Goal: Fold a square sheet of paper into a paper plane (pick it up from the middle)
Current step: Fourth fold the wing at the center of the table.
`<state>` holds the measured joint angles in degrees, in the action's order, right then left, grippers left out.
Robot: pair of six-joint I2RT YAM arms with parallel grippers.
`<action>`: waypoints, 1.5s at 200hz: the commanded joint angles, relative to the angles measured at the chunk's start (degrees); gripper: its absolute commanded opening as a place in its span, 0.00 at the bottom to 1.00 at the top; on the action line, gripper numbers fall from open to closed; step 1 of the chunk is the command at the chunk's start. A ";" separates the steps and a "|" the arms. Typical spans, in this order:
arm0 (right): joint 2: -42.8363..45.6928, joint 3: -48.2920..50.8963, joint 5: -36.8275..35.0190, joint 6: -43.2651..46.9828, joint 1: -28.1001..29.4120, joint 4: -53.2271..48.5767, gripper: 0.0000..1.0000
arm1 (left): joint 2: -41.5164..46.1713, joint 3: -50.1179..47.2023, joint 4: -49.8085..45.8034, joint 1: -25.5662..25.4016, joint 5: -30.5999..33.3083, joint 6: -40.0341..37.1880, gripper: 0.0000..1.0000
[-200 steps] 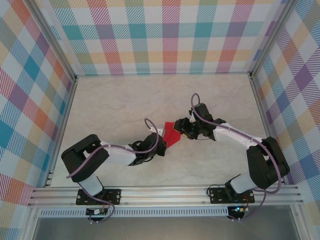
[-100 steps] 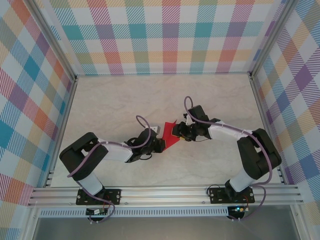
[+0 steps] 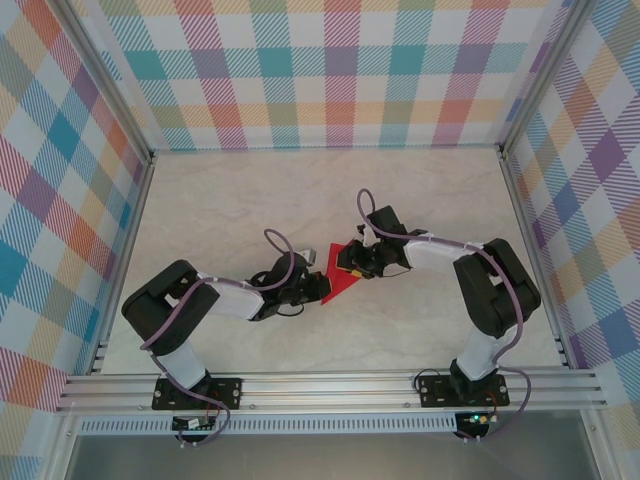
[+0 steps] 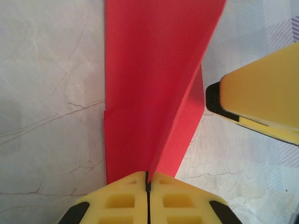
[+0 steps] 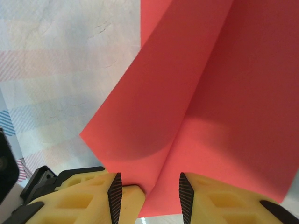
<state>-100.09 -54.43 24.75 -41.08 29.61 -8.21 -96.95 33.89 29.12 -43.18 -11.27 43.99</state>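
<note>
The red sheet of paper (image 3: 340, 276) sits near the middle of the table, folded into a narrower creased shape with 1 pointed corner toward the near side, and it lies on the table between the 2 grippers. In the left wrist view the sheet of paper (image 4: 154, 70) runs away from the camera as a long red band, with 1 flap lying flat on the left and a 2nd flap rising along a sharp crease to the right. The left gripper (image 4: 148, 183) has its yellow fingers (image 4: 117, 203) pressed together, pinching the near end of that crease. The right gripper (image 3: 352, 264) meets the paper from the opposite side, and 1 of its yellow fingers (image 4: 261, 100) shows just beside the raised flap. In the right wrist view the sheet of paper (image 5: 201, 93) bows in a soft curve, and its lower edge drops between the black pads (image 5: 115, 196) of the right gripper (image 5: 149, 195). These jaws stand apart with the paper between them, and whether the pads press on it cannot be told. Both arms reach inward over the pale marbled table (image 3: 220, 210), which is enclosed by plaid walls (image 3: 340, 70) and fronted by an aluminium rail (image 3: 330, 386).
</note>
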 commanded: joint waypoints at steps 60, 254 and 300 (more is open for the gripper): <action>-4.21 -3.61 1.11 1.27 -0.21 -0.99 0.40 | -2.19 0.21 2.41 2.25 -3.64 4.92 0.07; -10.44 -6.38 -7.50 -1.14 -0.16 -8.92 0.40 | 7.44 -0.40 -7.94 2.49 1.85 1.81 0.25; -11.78 -7.60 -9.96 -1.90 0.28 -11.55 0.41 | 7.97 -0.84 -3.73 2.40 -0.72 1.02 0.27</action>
<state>-108.29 -62.13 21.69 -42.41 29.78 -15.38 -90.08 33.89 23.51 -41.47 -10.92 46.63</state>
